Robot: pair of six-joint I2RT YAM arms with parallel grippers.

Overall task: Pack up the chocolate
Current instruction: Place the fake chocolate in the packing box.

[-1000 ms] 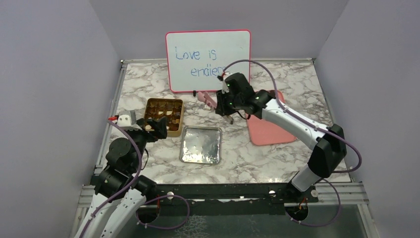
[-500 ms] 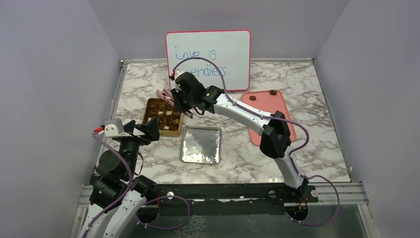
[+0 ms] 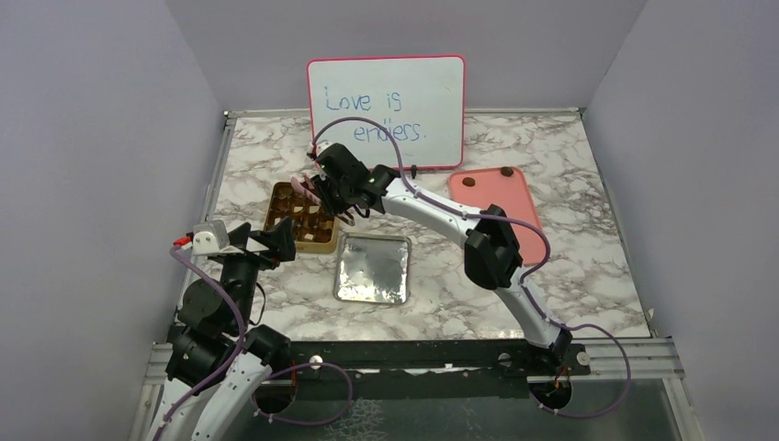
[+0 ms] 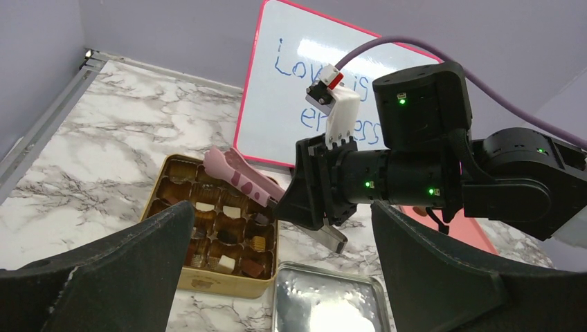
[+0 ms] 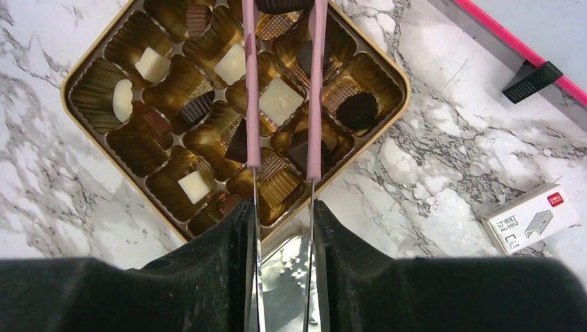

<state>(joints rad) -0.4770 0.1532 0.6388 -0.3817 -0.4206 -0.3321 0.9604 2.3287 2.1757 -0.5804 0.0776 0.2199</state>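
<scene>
- Hovering my pink tongs (image 5: 250,104) over the gold tin (image 5: 67,93). My right gripper (image 5: 284,207) clamps both handles, and the arms are squeezed near parallel with a gap between them.
- The tips sit at the top edge of the wrist view. A dark piece (image 5: 284,5) looks pinched between them, but it is cut off, so I can't be sure.
- Chocolate: several cups hold dark, brown and white squares (image 5: 280,100), and some cups are empty. Two more pieces (image 3: 468,182) sit on the pink tray (image 3: 514,197), well apart from the tin.
- To do it well, I judge: centre the tips over an empty cup, go low, then ease the squeeze slowly so the piece lands flat. Avoid nudging neighbours.
- My left gripper (image 3: 266,237) is spread wide, holds nothing, and is near the tin's front edge.
</scene>
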